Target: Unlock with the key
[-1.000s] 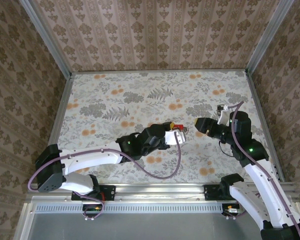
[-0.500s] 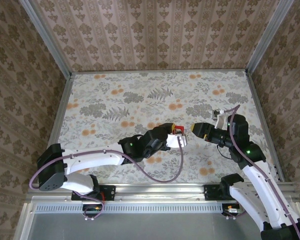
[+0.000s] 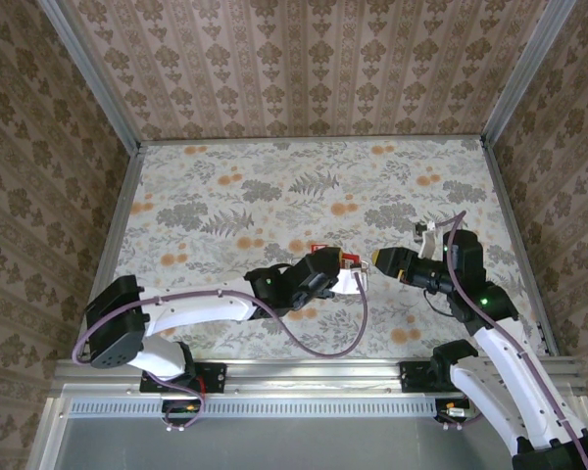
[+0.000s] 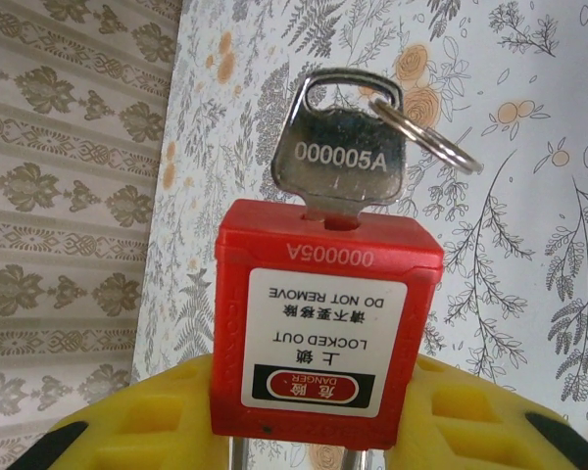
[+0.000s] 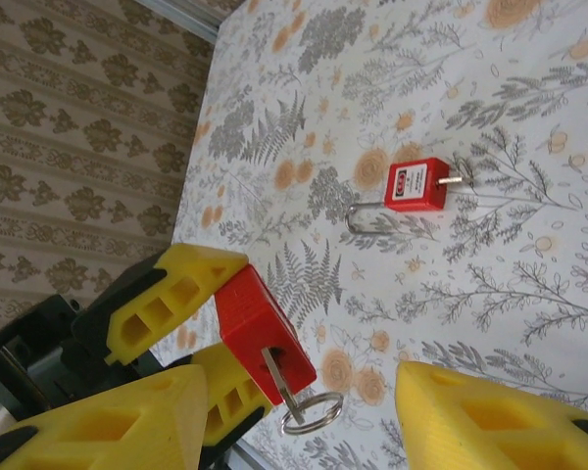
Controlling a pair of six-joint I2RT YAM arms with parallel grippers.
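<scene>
- silver metal key (image 4: 345, 157) stamped 000005a sits in the keyhole of a red plastic padlock (image 4: 325, 328), with a steel split ring (image 4: 426, 132) through its head
- left gripper (image 3: 341, 266) clamps that padlock between its yellow fingers (image 4: 167, 416), lifted off the floral-print table (image 3: 274, 186), near the middle
- right gripper (image 3: 380, 259) has its jaws apart and nothing held, facing the key end, near but not touching
- second red padlock (image 5: 416, 186) lies flat on the table, shackle showing, well apart from the held one
</scene>
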